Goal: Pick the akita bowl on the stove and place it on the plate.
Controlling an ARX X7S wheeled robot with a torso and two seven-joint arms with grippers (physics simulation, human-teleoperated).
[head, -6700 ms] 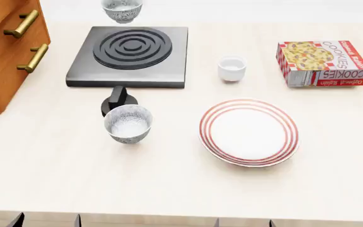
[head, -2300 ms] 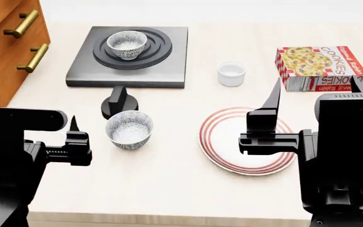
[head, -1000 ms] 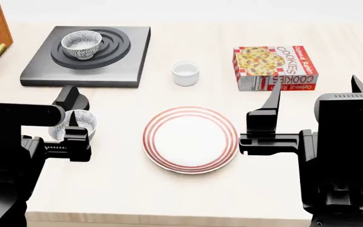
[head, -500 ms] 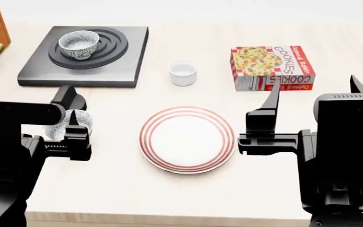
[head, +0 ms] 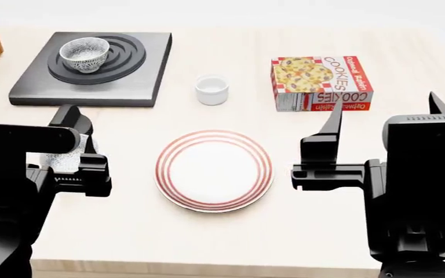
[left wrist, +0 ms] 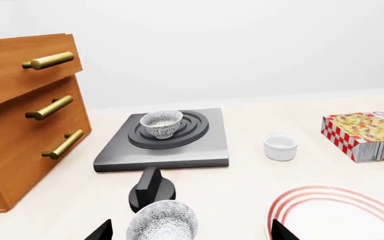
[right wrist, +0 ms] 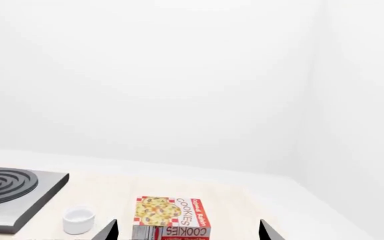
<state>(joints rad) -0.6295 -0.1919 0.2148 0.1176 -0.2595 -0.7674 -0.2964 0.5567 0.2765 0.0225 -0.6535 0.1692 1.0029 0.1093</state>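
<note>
- Akita bowl (head: 85, 54), a small round footed bowl, white with dense grey-black speckles and a pale inside, sits upright on the burner rings of the stove (head: 137, 81), near their middle.
- Judged by its look, it is rigid glazed ceramic: light, smooth and likely slippery, and breakable if dropped or pinched hard.
- Its thin rim (left wrist: 162, 116) looks like the best hold, one jaw inside and one outside; the curved wall below offers less purchase, and the foot is too low among the rings.
- A second speckled bowl (left wrist: 163, 227) stands off the stove, on the side away from the drawers' back wall, just beyond a black knob (left wrist: 151, 186). It is a lookalike and not the target.
- The plate (head: 214, 170), white with red rings, lies flat and bare, well apart from the stove, with open bench (head: 207, 231) between.
- A white cup (head: 211, 90) stands just beside the stove; a cookie box (head: 321, 83) lies further off past the cup.
- Wooden drawers (left wrist: 25, 115) with brass handles stand close beside the stove, so room is tighter on that side.
- The left gripper (left wrist: 188, 231) hangs well short of the stove with its jaws wide and holding nothing.
- The right gripper (right wrist: 188, 229) is also spread wide and holds nothing, far from the stove.
- The bench is pale, smooth and level; white walls stand behind.
</note>
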